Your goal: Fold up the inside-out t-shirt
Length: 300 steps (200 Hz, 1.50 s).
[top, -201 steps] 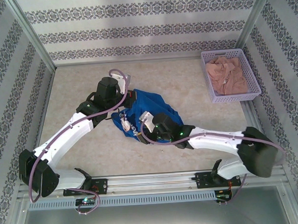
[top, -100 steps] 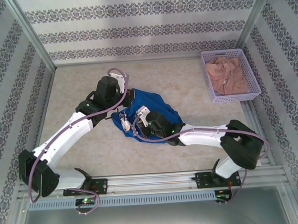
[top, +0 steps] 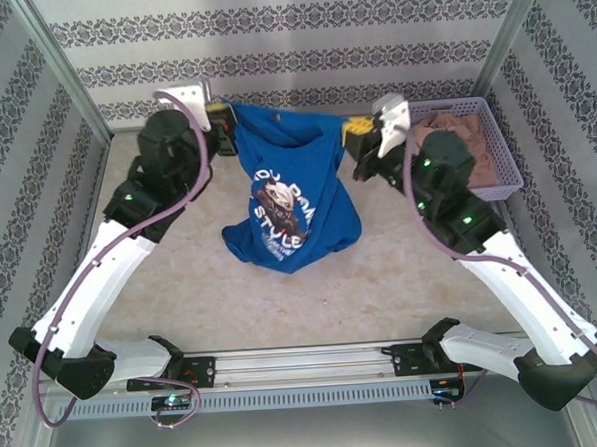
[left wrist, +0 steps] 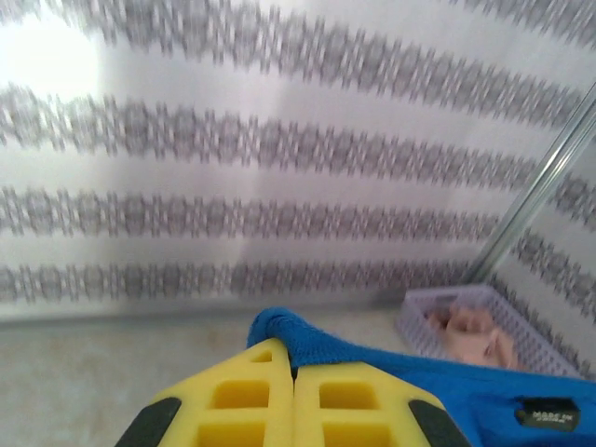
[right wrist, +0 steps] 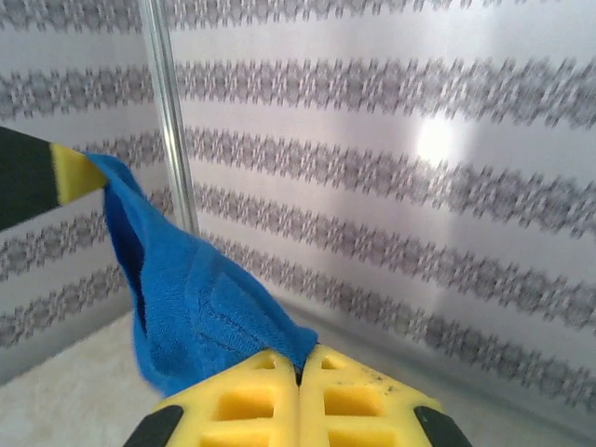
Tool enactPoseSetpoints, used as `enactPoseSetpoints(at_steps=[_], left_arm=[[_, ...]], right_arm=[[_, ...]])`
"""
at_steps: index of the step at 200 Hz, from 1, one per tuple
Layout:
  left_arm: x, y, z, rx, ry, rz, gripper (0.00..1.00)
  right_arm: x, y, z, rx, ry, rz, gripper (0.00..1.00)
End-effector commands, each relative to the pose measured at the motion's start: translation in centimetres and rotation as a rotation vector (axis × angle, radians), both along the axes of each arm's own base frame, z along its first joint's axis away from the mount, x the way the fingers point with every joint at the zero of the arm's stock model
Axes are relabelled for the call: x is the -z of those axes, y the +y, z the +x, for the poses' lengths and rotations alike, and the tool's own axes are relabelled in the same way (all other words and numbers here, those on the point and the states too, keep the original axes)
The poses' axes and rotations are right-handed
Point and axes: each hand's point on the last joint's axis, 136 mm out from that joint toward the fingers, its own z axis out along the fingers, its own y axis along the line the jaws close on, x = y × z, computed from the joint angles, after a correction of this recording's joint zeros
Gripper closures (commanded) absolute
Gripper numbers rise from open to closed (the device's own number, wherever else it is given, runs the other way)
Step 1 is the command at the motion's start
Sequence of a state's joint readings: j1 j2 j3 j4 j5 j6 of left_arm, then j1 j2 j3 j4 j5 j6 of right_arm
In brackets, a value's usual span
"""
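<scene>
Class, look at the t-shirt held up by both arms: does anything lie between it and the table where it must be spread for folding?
Nothing visible does. The left gripper and right gripper pinch the t-shirt by its top edge, its lower part lies on the table, and the basket sits off to the right.

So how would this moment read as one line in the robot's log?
left tool: shut on t-shirt top edge | right tool: shut on top edge | t-shirt: held up, spread between tools, lower part on table | fold: not begun

t-shirt (left wrist: 466, 391): cut off at bottom edge | label (left wrist: 547, 413): text unreadable
</scene>
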State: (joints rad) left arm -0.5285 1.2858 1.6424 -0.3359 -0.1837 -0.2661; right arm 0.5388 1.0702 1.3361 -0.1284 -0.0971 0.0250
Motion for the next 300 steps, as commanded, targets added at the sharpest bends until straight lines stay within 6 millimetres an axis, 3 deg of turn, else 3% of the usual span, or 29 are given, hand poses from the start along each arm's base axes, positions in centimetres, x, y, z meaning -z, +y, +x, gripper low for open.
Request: enactPoseSetpoints(at_steps=[1,22,67,94,112,130,159,173,188,207,227,251,276,284,300], left_arm=[[-6.5,1.8,-1.7,-0.053,-0.15,0.029,1.0],[-8.7,-0.5,-1.7,0.03,-0.174,0.059,1.0],[-8.8,-10.7,1.6,0.282,-0.123,0.092,1.0],[-9.3,-14.7,3.4,0.364,-0.16,0.047,1.0],[-10.1,-15.6,3.9,0.384,-0.204,0.011,1.0],[-10.9,-15.2,3.8,0.381,-0.235,0.012,1.0],[-11.5,-11.9,4.8,0.32,-0.227,-0.001,1.0],[-10.5,-10.1,5.9,0.286,-0.182,0.002,1.0],[-7.9,-8.2,7.8,0.238,-0.098,0.026,1.0],[-2.3,-6.4,10.5,0.184,0.036,0.071,1.0],[5.0,-3.6,13.2,0.116,0.181,0.082,1.0],[14.3,1.9,15.3,0.003,0.357,0.068,1.0],[23.2,7.5,15.4,-0.139,0.52,0.126,1.0],[25.3,9.8,15.1,-0.213,0.56,0.149,0.94],[28.2,14.5,14.1,-0.363,0.621,0.189,0.7]], right_arm=[[-3.7,-0.9,-1.2,-0.023,-0.039,-0.01,1.0],[-6.9,-4.1,-1.3,0.06,-0.061,0.031,1.0],[-10.9,-11.8,-0.9,0.267,-0.066,0.11,1.0],[-13.4,-15.0,-2.5,0.367,-0.116,0.139,1.0],[-14.9,-15.2,-3.9,0.375,-0.154,0.128,1.0],[-16.1,-14.7,-5.4,0.341,-0.184,0.122,1.0],[-16.8,-11.9,-7.2,0.187,-0.203,0.136,1.0],[-16.0,-9.5,-7.4,0.09,-0.183,0.129,1.0],[-14.0,-6.5,-6.7,0.006,-0.136,0.098,1.0],[-8.8,-1.3,-4.3,-0.104,-0.004,0.05,1.0],[-0.3,6.0,-2.2,-0.236,0.202,-0.004,1.0],[10.7,13.8,-0.7,-0.364,0.45,0.009,1.0],[18.3,21.2,-0.8,-0.499,0.632,-0.035,1.0],[20.1,23.4,-1.0,-0.545,0.675,-0.058,0.95],[22.2,25.9,-1.5,-0.63,0.744,-0.079,0.81]])
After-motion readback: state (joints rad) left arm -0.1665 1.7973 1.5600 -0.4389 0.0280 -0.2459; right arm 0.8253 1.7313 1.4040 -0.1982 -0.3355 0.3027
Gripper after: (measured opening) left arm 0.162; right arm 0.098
